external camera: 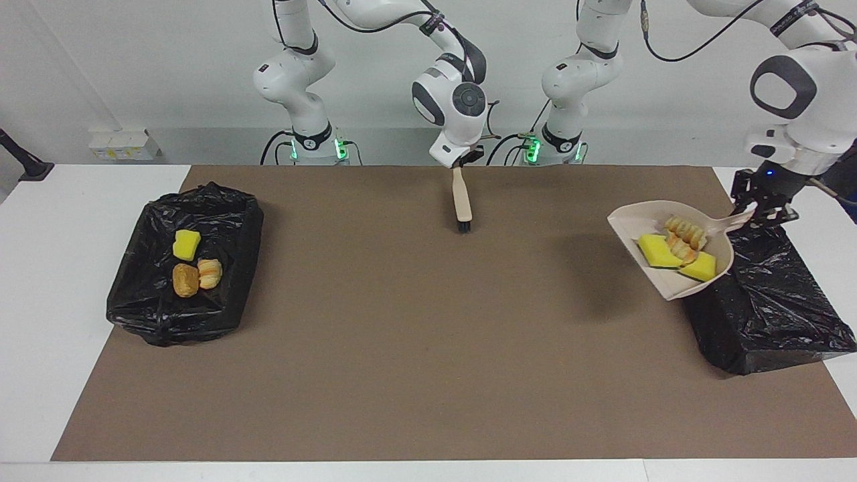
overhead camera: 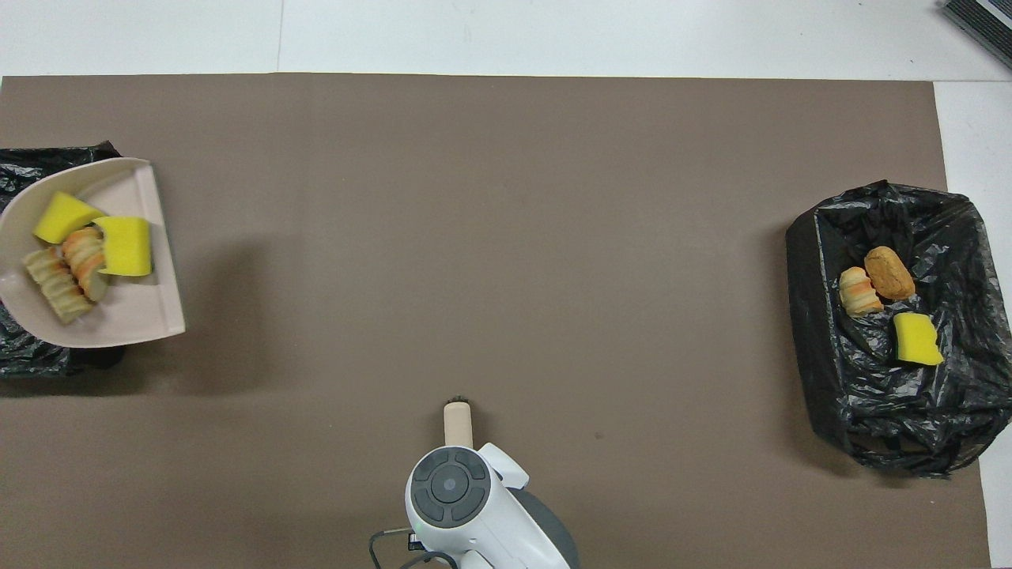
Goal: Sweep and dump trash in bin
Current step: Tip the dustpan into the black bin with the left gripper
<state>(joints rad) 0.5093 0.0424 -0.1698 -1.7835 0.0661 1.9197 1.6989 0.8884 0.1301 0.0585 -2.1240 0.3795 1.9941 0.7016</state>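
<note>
Now | left end effector (external camera: 763, 204) clamped on dustpan (external camera: 669, 284) handle, trash (external camera: 676, 251) inside, over black bin (external camera: 770, 314) | right end effector (external camera: 462, 164) clamped on brush (external camera: 462, 201), over mat (external camera: 402, 335).
</note>
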